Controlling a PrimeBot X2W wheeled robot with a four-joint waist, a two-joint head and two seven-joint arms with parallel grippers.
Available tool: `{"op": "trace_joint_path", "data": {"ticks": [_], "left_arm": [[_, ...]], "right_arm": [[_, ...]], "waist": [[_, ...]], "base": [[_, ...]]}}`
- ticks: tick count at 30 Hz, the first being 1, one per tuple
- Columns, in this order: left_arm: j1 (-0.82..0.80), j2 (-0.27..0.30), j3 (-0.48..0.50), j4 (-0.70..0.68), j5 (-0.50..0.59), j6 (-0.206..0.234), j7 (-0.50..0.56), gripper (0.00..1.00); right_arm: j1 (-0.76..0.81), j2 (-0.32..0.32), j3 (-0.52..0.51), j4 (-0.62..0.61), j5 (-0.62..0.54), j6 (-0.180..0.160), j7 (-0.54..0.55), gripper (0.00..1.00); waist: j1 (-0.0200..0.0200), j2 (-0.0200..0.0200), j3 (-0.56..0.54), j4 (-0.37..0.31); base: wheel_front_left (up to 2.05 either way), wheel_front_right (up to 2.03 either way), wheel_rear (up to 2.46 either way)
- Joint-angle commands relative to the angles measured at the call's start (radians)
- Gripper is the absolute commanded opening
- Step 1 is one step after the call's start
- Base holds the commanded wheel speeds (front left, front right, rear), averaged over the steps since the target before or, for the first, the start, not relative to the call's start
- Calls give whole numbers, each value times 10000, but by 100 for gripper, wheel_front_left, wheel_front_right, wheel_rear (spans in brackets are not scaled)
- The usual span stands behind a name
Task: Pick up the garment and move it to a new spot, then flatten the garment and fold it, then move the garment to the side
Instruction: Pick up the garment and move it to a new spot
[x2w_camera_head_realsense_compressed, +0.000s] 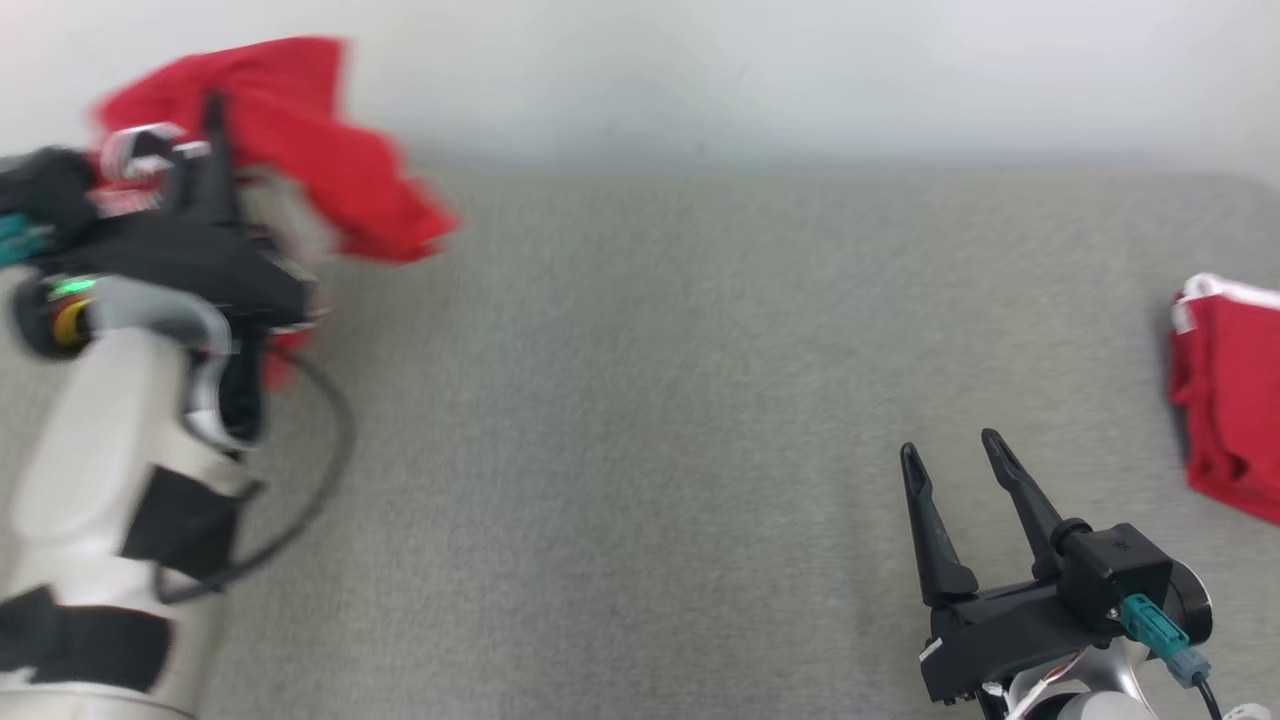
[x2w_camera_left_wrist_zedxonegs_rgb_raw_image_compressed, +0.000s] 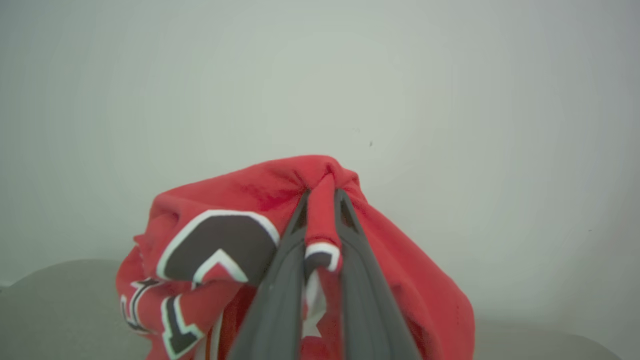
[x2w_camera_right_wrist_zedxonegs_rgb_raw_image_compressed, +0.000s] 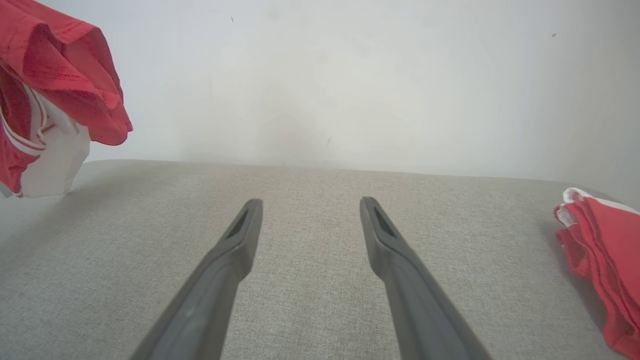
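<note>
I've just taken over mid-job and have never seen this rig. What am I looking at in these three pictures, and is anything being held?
This is a two-armed robot. The head view looks down from its head; each wrist view looks along that arm's two dark fingers. The left gripper is shut on a bunched red garment with black-and-white lettering, held up at the left. The right gripper is open and empty, over the grey fabric surface. A second red garment, seemingly folded, lies at the surface's right edge.
</note>
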Motion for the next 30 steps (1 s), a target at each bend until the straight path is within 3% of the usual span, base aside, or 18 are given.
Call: {"op": "trace_joint_path", "data": {"ticks": [1,7,14,19,23,24,25,30], "left_arm": [[260,-210,-225,-631,142,-15,176,0],[917,-772,-798,-3023,68,298,1139,0],[2614,-1216,-1634,-6145,49,1086,2234,0],[4100,-1351,-2154,-6275,125,1427,2221,0],[4725,-1349,-2406,-5497,327,1294,1736,0],[4861,-1367,-2451,-5236,303,1223,1577,63],[4952,-1322,-2483,-4974,404,1163,1349,100],[5370,-1116,-2585,-3703,590,806,492,100]], "right_arm": [[112,22,-16,50,100,-23,-77,100],[242,38,112,90,254,-23,-102,100],[184,38,233,126,583,-23,-255,100],[-8,36,533,304,795,-23,-425,100],[-88,38,737,482,883,-23,-549,100],[-128,38,764,514,889,-23,-592,100],[-166,39,811,551,904,-23,-607,100],[-185,37,847,802,956,-23,-711,100]], "waist": [[2,1,-1016,-769],[2,1,-1156,-1317],[2,1,-815,-2235],[2,1,-440,-2883],[2,1,-305,-3156],[2,1,-289,-3194],[2,1,-282,-3241],[2,1,-337,-3316]], "base": [[0,0,0],[0,0,0],[0,0,0],[0,0,0],[0,0,0],[0,0,0],[0,0,0],[0,0,0]]}}
